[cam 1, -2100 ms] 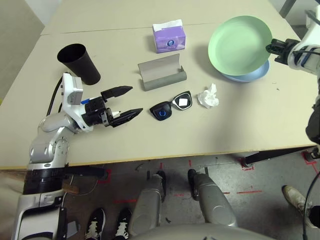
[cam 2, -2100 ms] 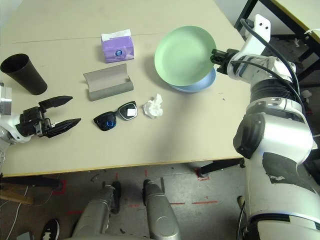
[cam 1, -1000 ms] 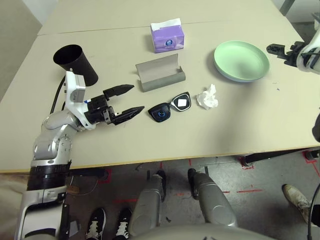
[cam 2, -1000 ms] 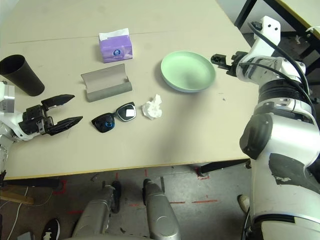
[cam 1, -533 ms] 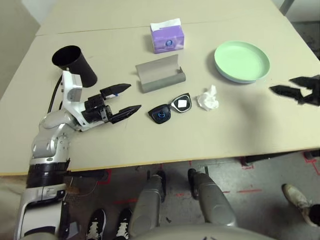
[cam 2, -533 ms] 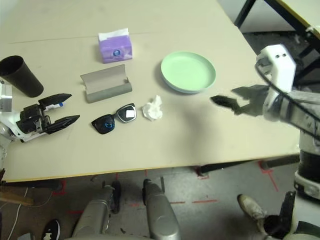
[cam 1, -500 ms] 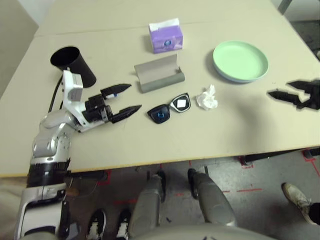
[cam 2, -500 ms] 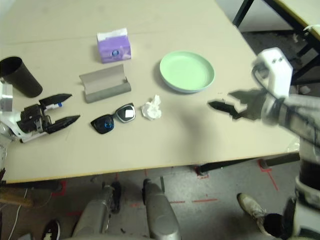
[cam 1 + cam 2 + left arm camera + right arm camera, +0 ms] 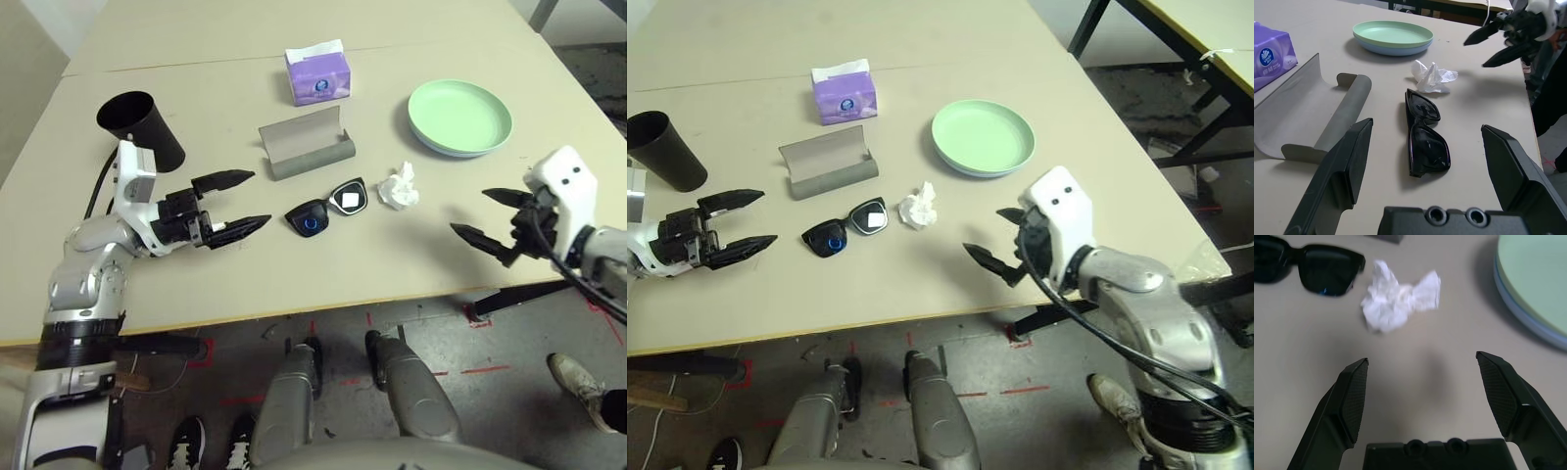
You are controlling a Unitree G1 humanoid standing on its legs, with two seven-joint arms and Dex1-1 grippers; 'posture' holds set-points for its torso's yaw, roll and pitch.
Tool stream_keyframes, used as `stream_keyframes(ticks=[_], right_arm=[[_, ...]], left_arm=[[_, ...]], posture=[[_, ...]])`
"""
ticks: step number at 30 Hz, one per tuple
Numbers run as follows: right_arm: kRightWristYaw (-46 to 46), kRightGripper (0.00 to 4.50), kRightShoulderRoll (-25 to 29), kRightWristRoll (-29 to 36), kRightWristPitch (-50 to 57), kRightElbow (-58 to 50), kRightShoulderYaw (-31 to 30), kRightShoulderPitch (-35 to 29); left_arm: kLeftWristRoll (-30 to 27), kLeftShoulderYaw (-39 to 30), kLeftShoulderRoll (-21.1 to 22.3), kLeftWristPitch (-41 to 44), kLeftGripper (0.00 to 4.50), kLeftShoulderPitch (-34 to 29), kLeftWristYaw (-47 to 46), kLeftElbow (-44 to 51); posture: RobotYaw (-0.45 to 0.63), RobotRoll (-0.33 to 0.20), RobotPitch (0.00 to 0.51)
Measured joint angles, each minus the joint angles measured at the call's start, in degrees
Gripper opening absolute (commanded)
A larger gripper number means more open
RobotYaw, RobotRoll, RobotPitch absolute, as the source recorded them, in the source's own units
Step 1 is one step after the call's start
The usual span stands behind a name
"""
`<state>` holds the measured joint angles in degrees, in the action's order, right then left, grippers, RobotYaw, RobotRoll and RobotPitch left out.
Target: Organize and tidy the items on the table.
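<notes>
Plates [image 9: 460, 117] stacked; sunglasses [image 9: 326, 208] outside case [image 9: 306, 143], tissue [image 9: 398, 188] loose on table [image 9: 411, 255]. Left claw [image 9: 233, 201] and right claw [image 9: 495, 219] both spread, empty.

left gripper [image 9: 238, 202] fingers spread, right gripper [image 9: 492, 217] likewise

Lighting: bright, even, from overhead. Shadows: soft and short, under the plates [image 9: 1393, 38], tissue [image 9: 1399, 296] and cup [image 9: 142, 124]. Glare: none on the matte table [image 9: 294, 264]; small white reflection on one sunglasses [image 9: 328, 207] lens. Focus: head views sharp; right wrist view slightly soft throughout.
</notes>
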<state>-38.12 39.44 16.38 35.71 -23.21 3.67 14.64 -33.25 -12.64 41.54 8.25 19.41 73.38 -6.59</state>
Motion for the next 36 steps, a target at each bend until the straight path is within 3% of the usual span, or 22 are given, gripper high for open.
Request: stream_keyframes(ticks=[7,13,25,28,36], right_arm=[[1.47,4.48,-5.73,-4.72,-6.33,7.41,-7.06,3.52],[1.53,4.48,-9.39,-5.8,-8.61,12.61,-9.02,6.51],[3.79,4.48,-11.6,-9.93,-10.0,20.89,-10.87,12.52],[4.29,3.81,-12.34,-9.95,-9.14,21.59,-10.87,13.13],[4.38,0.82,-12.42,-9.67,-7.06,21.45,-10.81,13.54]], left_arm=[[-0.01,0.0,0.13,0.18,4.5,0.12,-0.53,0.61],[-0.1,-0.24,0.32,0.5,4.5,-0.76,-1.24,1.86],[-0.35,-0.74,0.42,0.89,4.5,-1.24,-2.24,2.88],[-0.43,-0.75,0.42,1.06,4.5,-1.24,-2.56,3.45],[-0.58,-0.78,0.39,1.15,4.5,-1.6,-3.18,4.26]], posture=[[-0.22,0.0,0.271],[-0.21,0.0,0.264],[-0.21,0.0,0.251],[-0.21,0.0,0.25],[-0.21,0.0,0.249]])
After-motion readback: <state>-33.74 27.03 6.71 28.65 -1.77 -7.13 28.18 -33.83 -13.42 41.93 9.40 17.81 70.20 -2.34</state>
